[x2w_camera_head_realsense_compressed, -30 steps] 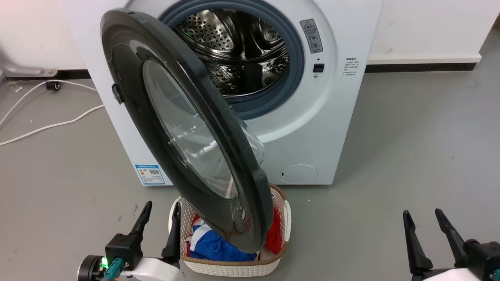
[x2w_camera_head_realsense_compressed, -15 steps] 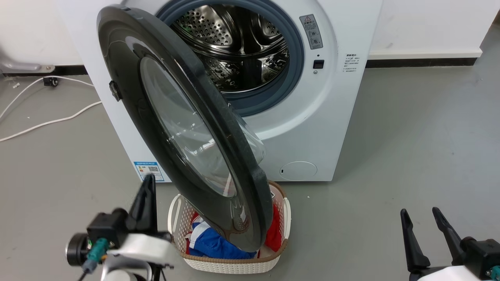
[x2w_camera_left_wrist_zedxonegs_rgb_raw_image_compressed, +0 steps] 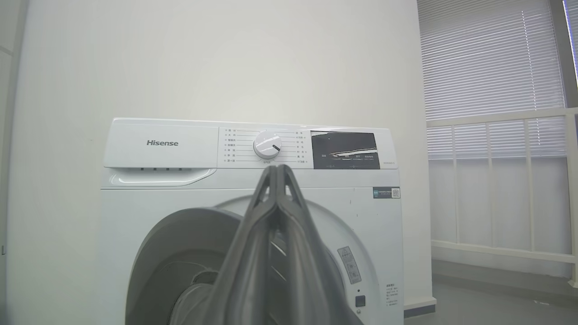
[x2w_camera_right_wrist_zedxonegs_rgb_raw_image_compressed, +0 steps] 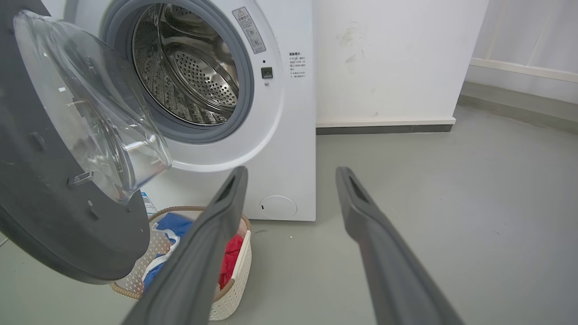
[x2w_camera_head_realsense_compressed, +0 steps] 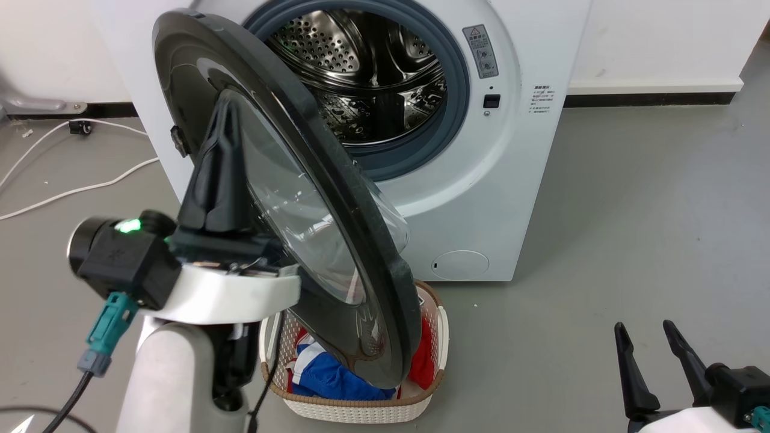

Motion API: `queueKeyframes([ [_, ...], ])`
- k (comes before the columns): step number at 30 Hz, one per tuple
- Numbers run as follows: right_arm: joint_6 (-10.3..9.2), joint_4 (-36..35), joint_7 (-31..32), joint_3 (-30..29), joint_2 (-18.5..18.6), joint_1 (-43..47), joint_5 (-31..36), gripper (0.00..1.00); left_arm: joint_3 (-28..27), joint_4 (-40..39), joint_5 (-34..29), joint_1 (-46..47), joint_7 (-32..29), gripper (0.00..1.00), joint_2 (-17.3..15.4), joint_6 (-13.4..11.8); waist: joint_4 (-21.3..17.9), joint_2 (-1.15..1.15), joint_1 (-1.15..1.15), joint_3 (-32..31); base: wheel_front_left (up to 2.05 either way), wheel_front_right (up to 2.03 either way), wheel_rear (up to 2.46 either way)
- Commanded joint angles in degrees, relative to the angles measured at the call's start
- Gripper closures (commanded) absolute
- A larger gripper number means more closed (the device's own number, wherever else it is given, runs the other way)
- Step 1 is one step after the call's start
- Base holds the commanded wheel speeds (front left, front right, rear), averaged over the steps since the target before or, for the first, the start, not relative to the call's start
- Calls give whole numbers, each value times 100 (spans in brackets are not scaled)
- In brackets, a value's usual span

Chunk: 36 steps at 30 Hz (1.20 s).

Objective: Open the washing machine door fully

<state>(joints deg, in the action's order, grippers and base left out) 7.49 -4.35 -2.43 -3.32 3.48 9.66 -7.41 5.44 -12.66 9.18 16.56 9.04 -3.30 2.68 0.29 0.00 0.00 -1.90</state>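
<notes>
The washing machine door (x2w_camera_head_realsense_compressed: 367,240) is a big glossy black disc with a clear glass bowl. It stands swung partway out from the white machine (x2w_camera_head_realsense_compressed: 505,180), hinged on the left. My left gripper (x2w_camera_head_realsense_compressed: 225,103) is raised in front of the door's outer face, fingers shut together with nothing between them; whether it touches the door I cannot tell. In the left wrist view the shut left gripper (x2w_camera_left_wrist_zedxonegs_rgb_raw_image_compressed: 276,168) points at the control panel, with the door (x2w_camera_left_wrist_zedxonegs_rgb_raw_image_compressed: 180,243) below. My right gripper (x2w_camera_head_realsense_compressed: 642,328) rests low on the right, open and empty. The right wrist view shows the right gripper (x2w_camera_right_wrist_zedxonegs_rgb_raw_image_compressed: 291,170) open and the door's inner side (x2w_camera_right_wrist_zedxonegs_rgb_raw_image_compressed: 54,225).
A white laundry basket (x2w_camera_head_realsense_compressed: 361,412) with red and blue clothes sits on the floor under the door's lower edge, also seen as the basket (x2w_camera_right_wrist_zedxonegs_rgb_raw_image_compressed: 235,275). The steel drum (x2w_camera_head_realsense_compressed: 361,66) is exposed. White cables (x2w_camera_head_realsense_compressed: 78,192) lie on the grey floor at left.
My left arm has risen from low on the floor to the door's outer face, and its fingers have gone from open to shut. The right gripper and the door have stayed put.
</notes>
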Motion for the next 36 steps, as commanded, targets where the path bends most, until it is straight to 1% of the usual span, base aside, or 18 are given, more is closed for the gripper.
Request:
queueKeyframes([
  [1,1,18,3,-3,-23,-50,14,0,97,-100,0,100,-66,100,6,-2,-8,0,0,2,0,0,0],
  [9,1,65,21,-15,-17,-52,-4,0,1104,-849,236,518,-556,100,35,-70,-85,0,0,-16,0,0,0],
  [16,1,80,43,-12,8,-2,9,0,1943,-1070,496,223,-1000,100,38,-123,-148,0,0,-48,0,0,0],
  [20,1,77,55,-10,12,30,11,0,2371,-1007,679,-145,-1302,100,38,-108,-159,0,0,-51,0,0,0],
  [24,1,88,71,-6,27,41,13,0,2682,-894,887,-610,-1546,100,39,-128,-156,0,0,-59,0,0,0],
  [28,1,100,65,-23,33,33,-1,0,3036,-581,1053,-1028,-1738,100,19,-69,-137,0,0,-41,0,0,0],
  [32,1,125,77,-17,33,-2,-13,0,3340,-142,1061,-1256,-1771,100,-31,25,-137,0,0,-15,0,0,0],
  [36,1,150,72,27,38,-82,-29,0,3394,371,1012,-1233,-1624,100,-22,14,-201,0,0,29,0,0,0],
])
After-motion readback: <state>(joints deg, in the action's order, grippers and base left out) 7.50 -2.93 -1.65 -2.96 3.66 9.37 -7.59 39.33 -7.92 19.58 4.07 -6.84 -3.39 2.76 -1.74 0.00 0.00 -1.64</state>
